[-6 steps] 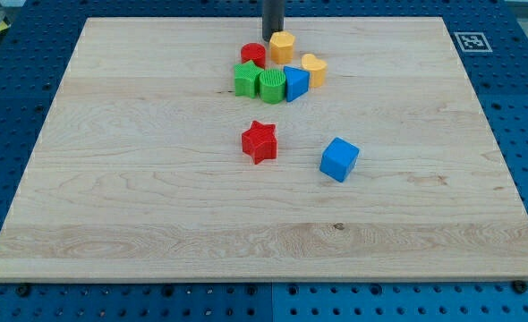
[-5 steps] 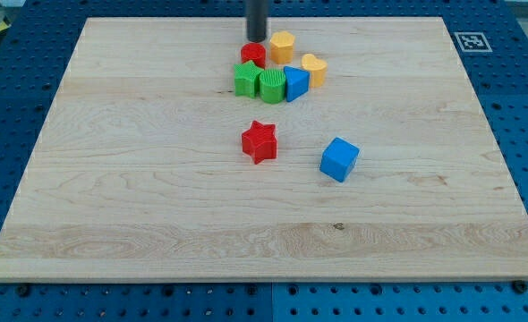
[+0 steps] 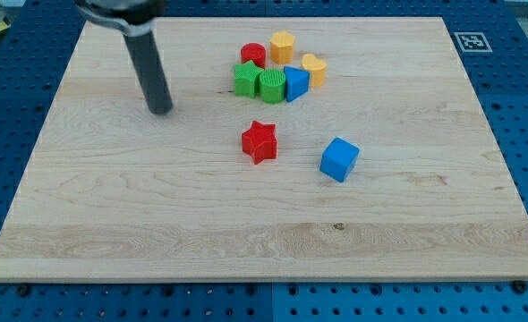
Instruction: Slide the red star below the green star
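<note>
- Red star (image 3: 259, 141) is the block to move; it lies near the middle of the wooden board (image 3: 85, 206), alone, with bare wood all round it.
- At the view's left, my tip (image 3: 160, 109) stands on the board at about 10 o'clock from the red star, well apart from every block. It is a plain rod with nothing to spread or pinch, and it touches nothing but the table.
- Green star (image 3: 245, 80) sits at the left end of the cluster, at about 12 o'clock from the red star, a touch to the left, with a gap of wood between them.
- Packed against the green star: a red cylinder (image 3: 253, 54) at its 1 o'clock and a green ribbed block (image 3: 272, 84) at its 3 o'clock; further right, a blue triangular block (image 3: 295, 82), with two yellow blocks (image 3: 283, 45) (image 3: 314, 68) behind.
- Blue cube (image 3: 339, 159) lies at 4 o'clock from the red star, apart from it.
- Judgement: the red star is already roughly under the green star, so only a small correction seems needed. I would bring my tip round to the star's 4 or 5 o'clock side, passing between it and the blue cube without brushing either, then nudge gently toward 11 o'clock, stopping short of the cluster.
- Risk: pushing off-centre would spin the star; overshooting would knock the green star.
</note>
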`<state>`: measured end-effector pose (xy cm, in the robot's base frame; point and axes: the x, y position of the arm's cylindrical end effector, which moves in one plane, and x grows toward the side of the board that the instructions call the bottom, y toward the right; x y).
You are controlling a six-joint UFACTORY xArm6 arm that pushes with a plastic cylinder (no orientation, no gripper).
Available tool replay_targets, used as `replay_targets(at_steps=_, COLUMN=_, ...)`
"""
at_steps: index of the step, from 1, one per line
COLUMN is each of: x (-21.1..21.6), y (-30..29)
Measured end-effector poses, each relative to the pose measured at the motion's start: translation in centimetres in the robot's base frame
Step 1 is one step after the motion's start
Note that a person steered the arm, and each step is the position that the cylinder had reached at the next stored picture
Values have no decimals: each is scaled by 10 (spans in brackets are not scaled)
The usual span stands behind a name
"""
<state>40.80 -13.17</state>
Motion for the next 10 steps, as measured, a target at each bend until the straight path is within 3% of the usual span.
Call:
replay_targets(at_steps=3, x=101, y=100)
replay_targets(at_steps=4, x=75, y=141)
replay_targets(at_steps=6, x=19, y=133)
replay_targets(at_steps=8, x=58, y=161)
replay_targets(at_steps=10, x=52, y=136)
